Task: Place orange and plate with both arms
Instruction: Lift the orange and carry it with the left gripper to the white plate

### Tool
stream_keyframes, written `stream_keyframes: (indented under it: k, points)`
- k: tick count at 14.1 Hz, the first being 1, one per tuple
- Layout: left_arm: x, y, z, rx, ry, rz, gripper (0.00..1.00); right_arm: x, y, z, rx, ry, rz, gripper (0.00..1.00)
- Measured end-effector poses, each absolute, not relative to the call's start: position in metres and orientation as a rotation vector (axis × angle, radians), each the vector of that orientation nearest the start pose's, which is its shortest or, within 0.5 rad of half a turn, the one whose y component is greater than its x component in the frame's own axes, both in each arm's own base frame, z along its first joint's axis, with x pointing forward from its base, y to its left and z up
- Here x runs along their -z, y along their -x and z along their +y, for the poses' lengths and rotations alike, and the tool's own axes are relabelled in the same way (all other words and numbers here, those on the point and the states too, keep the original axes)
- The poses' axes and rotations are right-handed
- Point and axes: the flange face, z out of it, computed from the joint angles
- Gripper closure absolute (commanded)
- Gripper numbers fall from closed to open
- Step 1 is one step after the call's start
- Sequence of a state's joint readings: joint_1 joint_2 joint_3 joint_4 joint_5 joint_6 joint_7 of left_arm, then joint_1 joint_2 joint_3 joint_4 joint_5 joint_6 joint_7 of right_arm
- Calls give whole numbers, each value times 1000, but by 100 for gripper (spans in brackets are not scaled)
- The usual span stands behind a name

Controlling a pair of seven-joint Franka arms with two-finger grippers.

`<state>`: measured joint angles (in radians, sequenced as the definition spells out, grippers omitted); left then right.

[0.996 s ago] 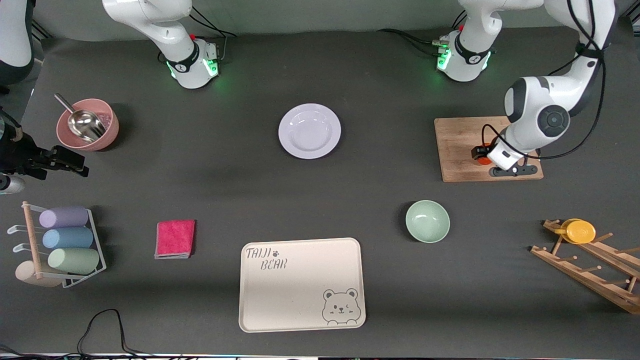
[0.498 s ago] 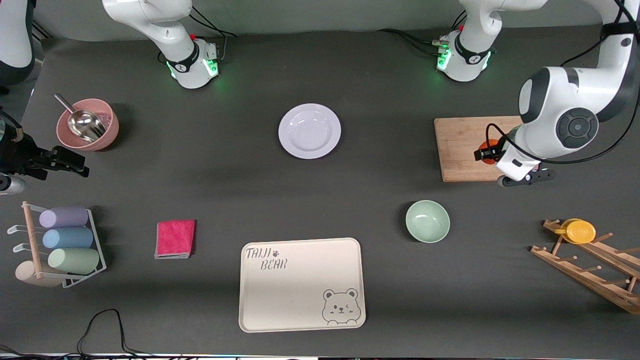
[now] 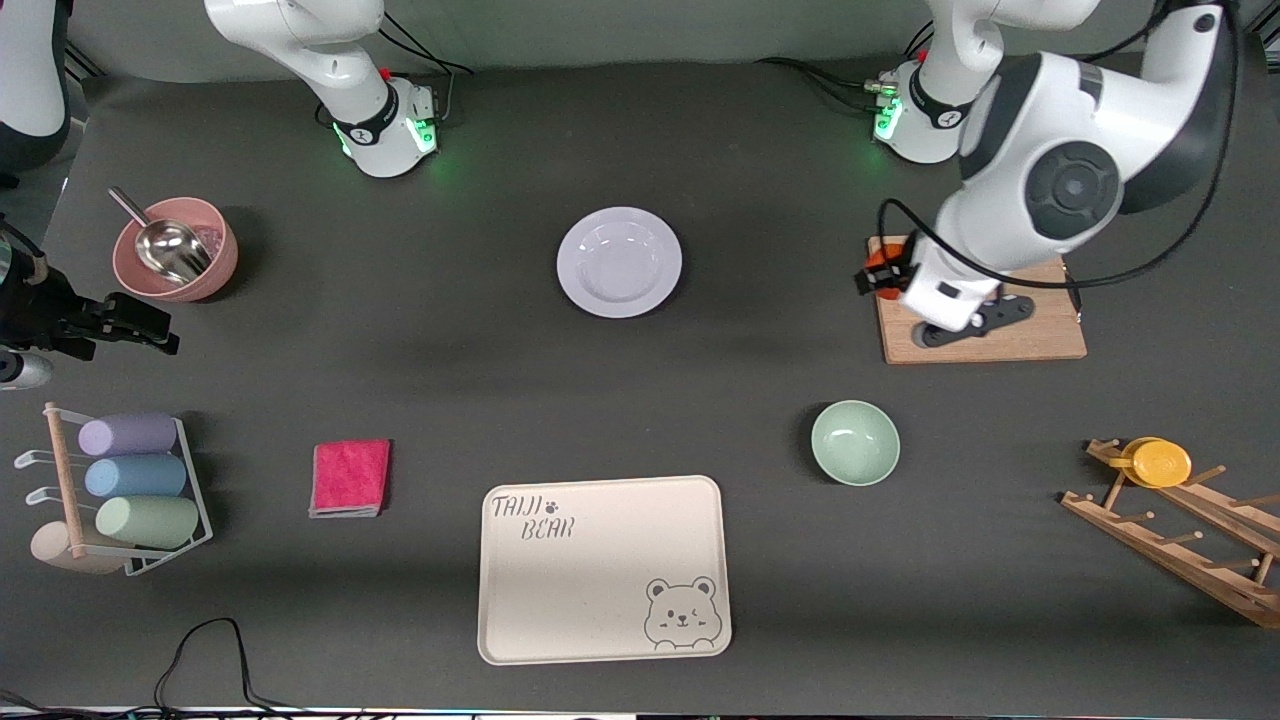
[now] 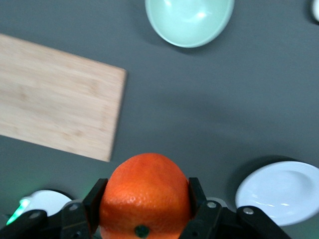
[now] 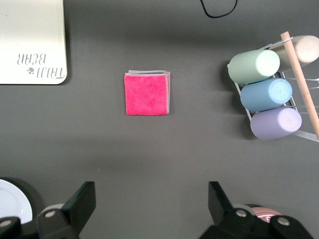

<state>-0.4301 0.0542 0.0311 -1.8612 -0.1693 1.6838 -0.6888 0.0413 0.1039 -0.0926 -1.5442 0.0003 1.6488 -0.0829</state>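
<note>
Over the edge of the wooden cutting board point(image 3: 985, 320) nearest the plate point(image 3: 619, 262), in the front view, your left end effector point(image 3: 878, 277) hangs with the orange point(image 3: 880, 266) clamped between its fingers; the plate lies empty mid-table, well apart; the carry step looks in hand, and next you would likely swing across and lower over the plate; the cream tray point(image 3: 604, 568) reads "TAIJI BEAR"; in the left wrist view, the orange point(image 4: 145, 196) fills the clenched end effector point(image 4: 144, 199), plate point(image 4: 281, 191) near; in the right wrist view, your waiting right end effector point(image 5: 152, 209) is spread wide and empty above the table, and "TAIJI BEAR" shows again.
</note>
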Motion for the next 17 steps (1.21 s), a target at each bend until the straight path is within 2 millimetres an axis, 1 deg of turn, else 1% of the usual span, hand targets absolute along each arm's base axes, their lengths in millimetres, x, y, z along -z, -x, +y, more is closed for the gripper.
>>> stream_keyframes:
  k: [3, 5, 6, 7, 9, 11, 13, 15, 17]
  points:
    - [-488, -484, -291, -425, 3102, -596, 97, -584, -591, -28, -2, 3150, -50, 0]
    - [-488, -475, -336, -408, 3094, -642, 97, -583, -591, -30, -8, 3145, -40, 0]
    - [-481, -472, -360, -399, 3087, -663, 96, -581, -590, -33, -12, 3138, -30, 0]
    - [-469, -469, -383, -393, 3078, -675, 97, -580, -589, -36, -16, 3132, -18, 0]
    - [-431, -460, -425, -382, 3062, -687, 97, -580, -588, -39, -16, 3129, -9, 0]
    - [-388, -447, -460, -370, 3046, -695, 96, -581, -588, -38, -14, 3128, -10, 0]
    - [-348, -433, -490, -367, 3040, -679, 96, -581, -588, -38, -14, 3127, -11, 0]
    - [-313, -410, -519, -388, 3048, -647, 95, -581, -588, -38, -14, 3127, -12, 0]
    - [-286, -384, -545, -386, 3060, -602, 93, -581, -588, -37, -15, 3126, -12, 0]
